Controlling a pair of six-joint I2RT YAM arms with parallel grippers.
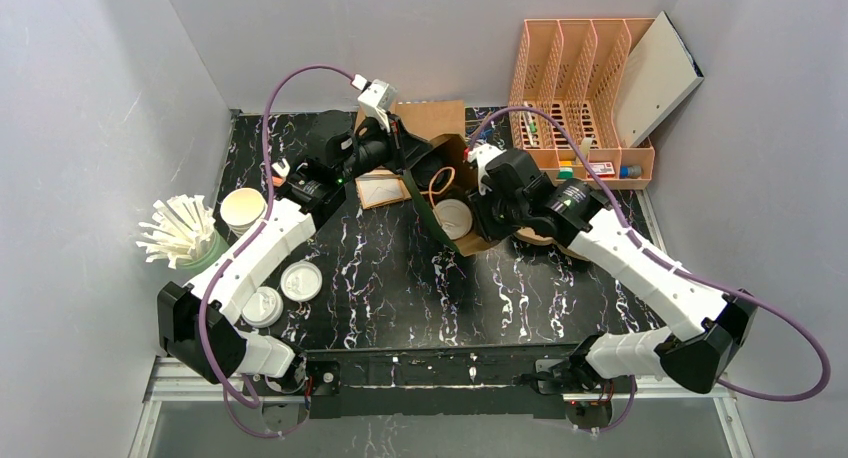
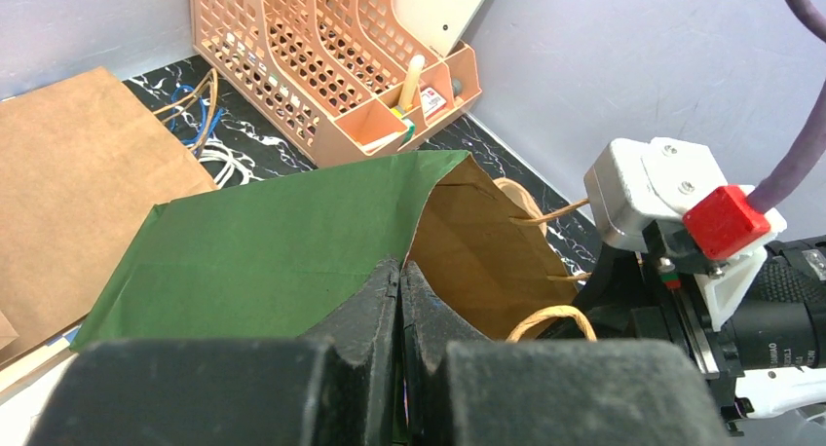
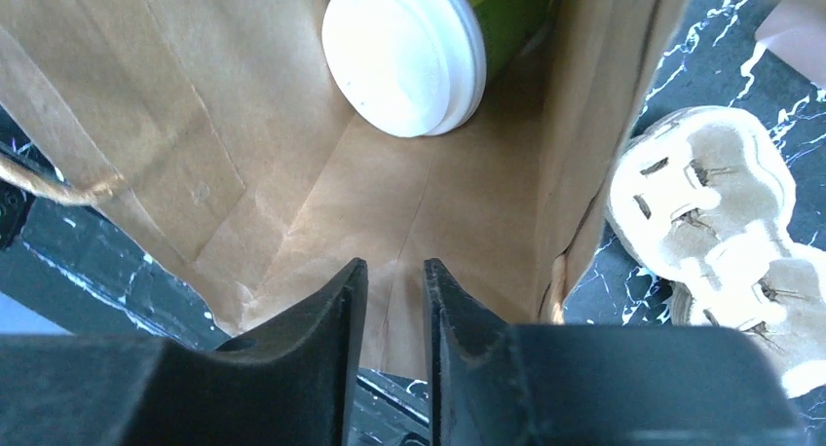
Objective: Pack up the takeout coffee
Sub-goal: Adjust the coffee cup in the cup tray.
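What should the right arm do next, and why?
Probably draw the right gripper back from the mouth of the green paper bag: the white-lidded green cup already lies inside, its jaws stand apart on nothing, and the left gripper pinches the bag's rim.

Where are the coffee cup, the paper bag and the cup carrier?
coffee cup (image 3: 404, 56): right wrist view, white lid.
paper bag (image 2: 263, 251): left wrist view, green outer side.
cup carrier (image 3: 721, 212): right wrist view, pulp top.

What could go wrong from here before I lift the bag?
1. The cup lies on its side in the bag; tipping the bag up may spill it or roll it out.
2. The left fingers pinch only the bag's rim, which may slip or tear.
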